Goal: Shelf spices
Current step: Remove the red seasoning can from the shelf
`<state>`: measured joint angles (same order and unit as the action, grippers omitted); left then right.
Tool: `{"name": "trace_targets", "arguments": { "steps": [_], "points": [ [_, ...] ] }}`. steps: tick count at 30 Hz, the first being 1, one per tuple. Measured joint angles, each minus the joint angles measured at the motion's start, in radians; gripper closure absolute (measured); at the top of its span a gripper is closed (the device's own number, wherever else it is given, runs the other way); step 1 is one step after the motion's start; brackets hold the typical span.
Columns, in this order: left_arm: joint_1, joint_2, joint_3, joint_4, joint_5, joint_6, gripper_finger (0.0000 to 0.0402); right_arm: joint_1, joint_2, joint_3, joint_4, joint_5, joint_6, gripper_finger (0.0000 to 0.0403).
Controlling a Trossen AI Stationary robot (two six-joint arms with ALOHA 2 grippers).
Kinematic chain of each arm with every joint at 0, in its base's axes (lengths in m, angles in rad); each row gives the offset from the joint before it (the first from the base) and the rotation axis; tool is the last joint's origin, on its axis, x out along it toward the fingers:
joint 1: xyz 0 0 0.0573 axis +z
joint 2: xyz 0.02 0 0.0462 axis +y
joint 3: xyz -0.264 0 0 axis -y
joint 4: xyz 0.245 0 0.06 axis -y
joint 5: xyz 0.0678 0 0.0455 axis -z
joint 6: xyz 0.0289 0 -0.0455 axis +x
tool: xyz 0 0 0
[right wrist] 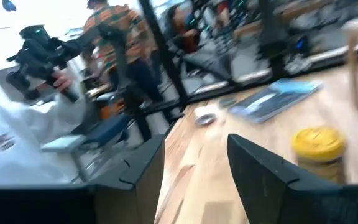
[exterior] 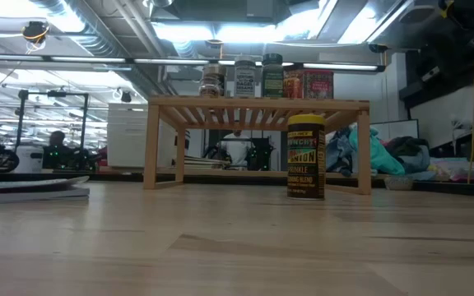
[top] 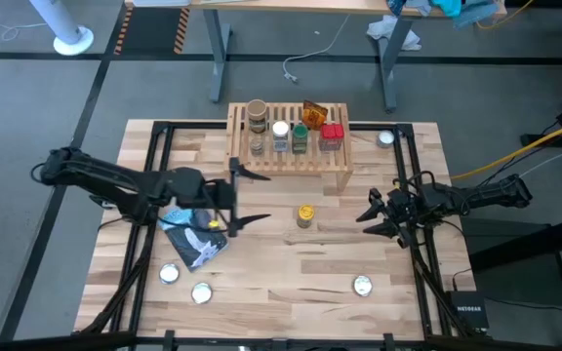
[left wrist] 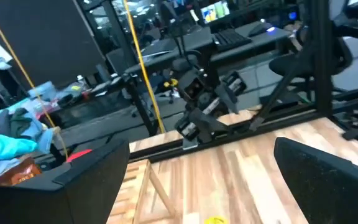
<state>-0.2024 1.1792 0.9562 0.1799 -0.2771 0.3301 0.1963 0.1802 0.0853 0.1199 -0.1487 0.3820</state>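
Spices point(top: 291, 130) stand in a cluster on the shelf point(top: 291, 168): a tan-lid jar point(top: 257, 113) at the back, a small clear jar point(top: 257, 144), a white-lid jar point(top: 280, 132) and a green-lid jar point(top: 301, 138) in a row, a red tin point(top: 332, 135) to their right, an orange packet point(top: 313, 113) behind it. A yellow-lid jar point(top: 304, 214) stands alone on the table point(top: 291, 283), just in front of the shelf. The left gripper point(top: 249, 196) hovers left of that jar, near the shelf's front left corner, its jaws spread wide and holding nothing. The right gripper point(top: 369, 216) hovers right of the jar, jaws partly apart and empty. A blue-and-white pouch point(top: 195, 237) lies under the left arm. Silver discs point(top: 200, 292) lie well in front of the shelf.
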Motion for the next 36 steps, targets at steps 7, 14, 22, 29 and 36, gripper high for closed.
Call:
{"name": "trace_targets", "arguments": {
  "steps": [7,14,22,29,36],
  "points": [
    [-0.065,-0.152,0.0,-0.19,-0.069,-0.027,0.0008,0.0,0.0,0.0,0.15,0.25,-0.012,0.0221],
    [-0.105,-0.264,0.0,-0.327,-0.119,-0.061,0.0008,0.0,0.0,0.0,0.315,0.268,-0.009,0.0221],
    [-0.153,-0.337,0.0,-0.416,-0.12,-0.274,0.0008,0.0,0.0,0.0,0.351,0.234,-0.009,0.0221],
    [-0.167,-0.334,0.0,-0.487,-0.13,-0.453,0.0008,0.0,0.0,0.0,0.351,0.032,-0.008,0.0221],
    [-0.162,-0.332,0.0,-0.697,-0.294,-0.531,0.0008,0.0,0.0,0.0,0.349,0.001,0.034,0.0221]
  ]
}}
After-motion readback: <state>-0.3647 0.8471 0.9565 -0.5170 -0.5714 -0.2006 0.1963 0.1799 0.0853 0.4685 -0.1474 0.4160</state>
